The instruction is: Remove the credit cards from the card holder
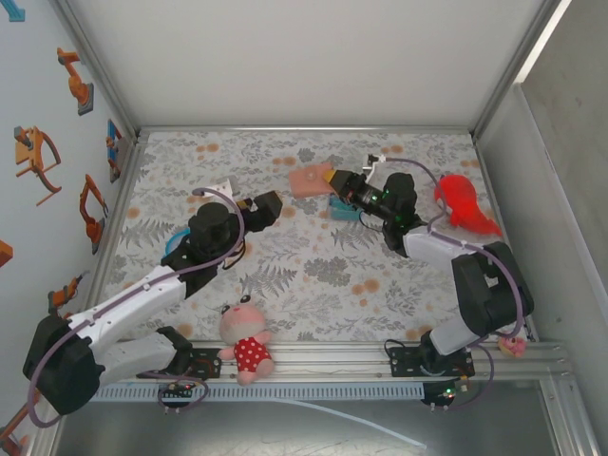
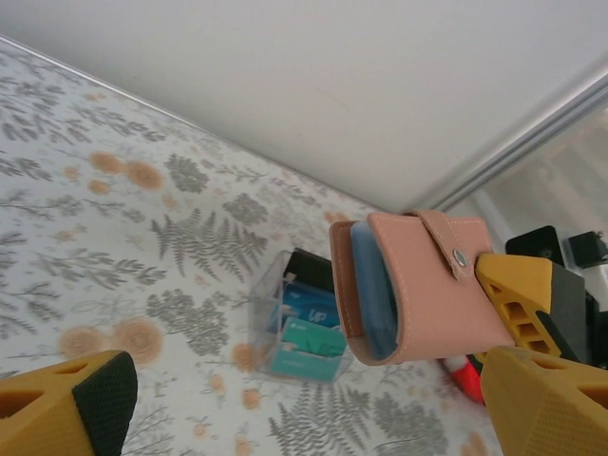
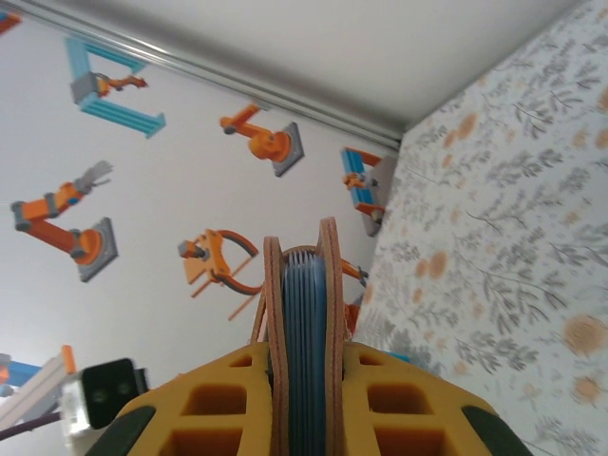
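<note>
Right hand (image 1: 333,179) reaching leftward, pinching card holder (image 1: 309,180)

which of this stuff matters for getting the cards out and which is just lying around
For the job: card holder; right gripper, shut on it; left gripper, open.
Lying about: doll; red toy; clear box.
</note>
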You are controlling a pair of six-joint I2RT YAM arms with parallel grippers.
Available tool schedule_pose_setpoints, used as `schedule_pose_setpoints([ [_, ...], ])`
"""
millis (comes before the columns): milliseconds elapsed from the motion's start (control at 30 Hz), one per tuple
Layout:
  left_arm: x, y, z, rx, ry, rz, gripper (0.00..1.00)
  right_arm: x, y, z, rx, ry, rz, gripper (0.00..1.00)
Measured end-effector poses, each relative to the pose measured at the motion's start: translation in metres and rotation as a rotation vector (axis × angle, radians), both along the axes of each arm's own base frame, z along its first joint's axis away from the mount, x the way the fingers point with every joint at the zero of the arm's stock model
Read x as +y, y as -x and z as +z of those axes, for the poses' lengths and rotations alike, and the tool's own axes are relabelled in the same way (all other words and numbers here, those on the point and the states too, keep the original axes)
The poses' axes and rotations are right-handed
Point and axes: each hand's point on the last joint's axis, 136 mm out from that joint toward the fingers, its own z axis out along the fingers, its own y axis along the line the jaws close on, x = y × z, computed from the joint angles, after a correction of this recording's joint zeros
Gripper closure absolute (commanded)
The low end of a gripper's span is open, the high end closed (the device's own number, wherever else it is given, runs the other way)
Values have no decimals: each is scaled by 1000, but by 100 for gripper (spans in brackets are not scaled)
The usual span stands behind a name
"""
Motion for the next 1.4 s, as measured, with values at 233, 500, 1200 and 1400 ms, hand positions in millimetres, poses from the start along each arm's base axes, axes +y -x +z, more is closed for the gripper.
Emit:
schedule_pose_setpoints([
  [233,-27,-7,10,-9,108,-123,3,10,-7,13,-8,-106,7,100],
  [500,-53,-24,15,-13,239,-205,9,26,2,31,-34,-161,56,100],
  [1200,-67,-37,37,-58,529,-347,100,29,6,35,-49,-170,73,67],
  [1400,-50,-18,73,-82,261,-317,100,29,9,32,-81,-134,94,29],
])
